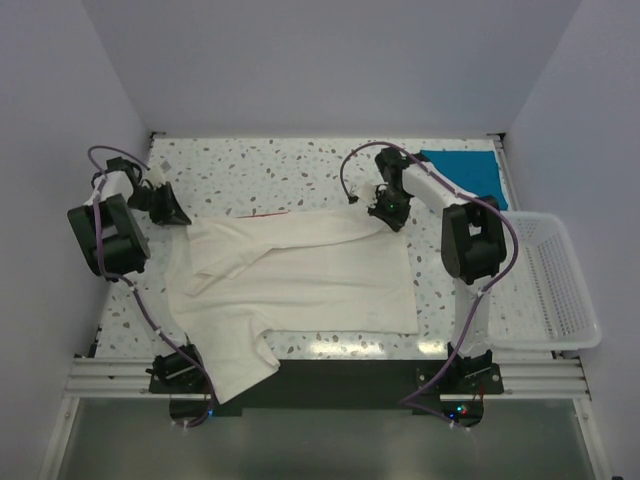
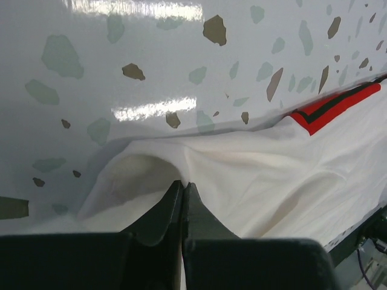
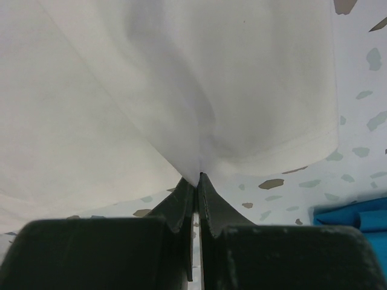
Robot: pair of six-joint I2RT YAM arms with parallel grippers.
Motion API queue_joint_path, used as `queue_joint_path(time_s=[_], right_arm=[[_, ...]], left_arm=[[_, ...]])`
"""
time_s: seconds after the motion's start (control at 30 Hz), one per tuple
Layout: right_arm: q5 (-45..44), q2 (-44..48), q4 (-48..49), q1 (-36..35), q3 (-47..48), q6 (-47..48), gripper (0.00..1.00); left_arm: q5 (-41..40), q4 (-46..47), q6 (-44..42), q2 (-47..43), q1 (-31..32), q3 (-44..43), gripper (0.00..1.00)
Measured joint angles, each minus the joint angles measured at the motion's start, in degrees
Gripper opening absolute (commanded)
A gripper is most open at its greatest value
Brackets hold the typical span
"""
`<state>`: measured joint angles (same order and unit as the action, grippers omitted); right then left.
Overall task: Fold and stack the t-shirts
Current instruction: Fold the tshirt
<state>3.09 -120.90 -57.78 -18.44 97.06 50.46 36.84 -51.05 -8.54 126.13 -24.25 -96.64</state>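
Cream shirt [image 1: 300, 275], teal shirt [image 1: 465, 172]: you have two; both jaws pinch cream, red panel [image 2: 338, 106] mostly hidden.

Speckled white table [image 1: 300, 165] with two shirts on it.
The cream-white shirt [image 1: 320, 285] lies spread across the middle, its far edge running from the left gripper [image 1: 176, 216] to the right gripper [image 1: 386, 216], and one sleeve droops over the near edge on the left gripper's side. A folded teal-blue shirt [image 1: 465, 172] lies in the corner just beyond the right gripper. A white lattice basket [image 1: 560, 290] sits at the table's edge, outward of that gripper.
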Motion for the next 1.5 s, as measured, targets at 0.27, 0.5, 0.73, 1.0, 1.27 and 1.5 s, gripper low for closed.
queue_joint_path(time_s=[0.27, 0.5, 0.73, 1.0, 1.27, 1.5], right_arm=[[-0.17, 0.13, 0.17, 0.00, -1.60, 0.09, 0.00], [-0.15, 0.13, 0.24, -0.02, -2.69, 0.02, 0.00], [-0.13, 0.13, 0.39, -0.02, -2.64, -0.44, 0.15], [-0.11, 0.11, -0.81, 0.09, -0.74, -1.57, 0.50], [6.19, 0.15, -6.05, 2.14, 8.31, -5.44, 0.46], [7.37, -2.10, -5.79, 2.84, 14.67, -11.10, 0.38]], left_arm=[[-1.60, 0.57, -1.79, -11.02, -2.29, 9.53, 0.00], [-6.01, 5.29, -0.96, -13.75, -2.25, 16.74, 0.00], [-7.17, 10.12, 1.31, -7.65, -2.25, 12.63, 0.14], [-5.03, 9.55, 0.07, -3.04, -2.40, 4.17, 0.34], [-0.55, 6.16, -6.58, -8.48, -3.78, 2.58, 0.47], [-0.61, 5.01, -8.85, -11.21, -2.71, 2.75, 0.45]])
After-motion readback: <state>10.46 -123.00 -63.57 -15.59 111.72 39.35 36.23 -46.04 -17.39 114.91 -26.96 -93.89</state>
